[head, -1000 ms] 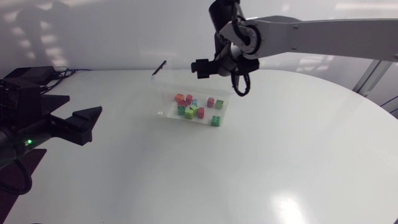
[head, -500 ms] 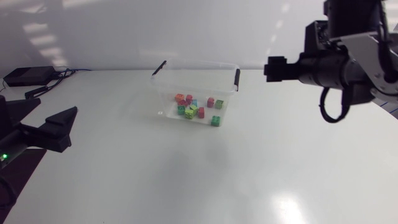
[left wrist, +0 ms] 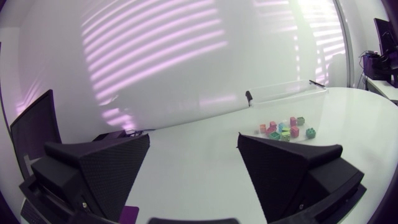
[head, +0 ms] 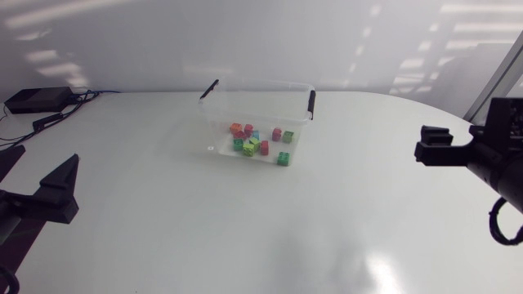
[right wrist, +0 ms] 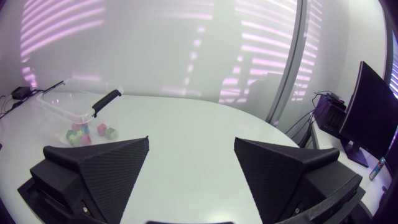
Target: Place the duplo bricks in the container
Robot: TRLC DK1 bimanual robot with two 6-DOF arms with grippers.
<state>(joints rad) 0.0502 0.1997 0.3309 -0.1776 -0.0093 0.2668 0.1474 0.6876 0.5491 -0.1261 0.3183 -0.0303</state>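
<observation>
A clear plastic container with black handles stands at the table's far middle. Several duplo bricks in red, green, pink and blue lie on its floor. My left gripper hangs open near the table's left edge, well away from the container. My right gripper is far off at the right side, open too. From the left wrist, the container and bricks lie far ahead of the open gripper. The right wrist view shows the container and bricks ahead, beyond one finger of the empty gripper.
A black box with cables sits at the back left corner. The white table curves away at the right, and wide bare surface lies between both grippers and the container.
My right arm has swung from above the container out to the table's right side. My left arm has drawn back towards the left edge. The bricks and container have not moved.
</observation>
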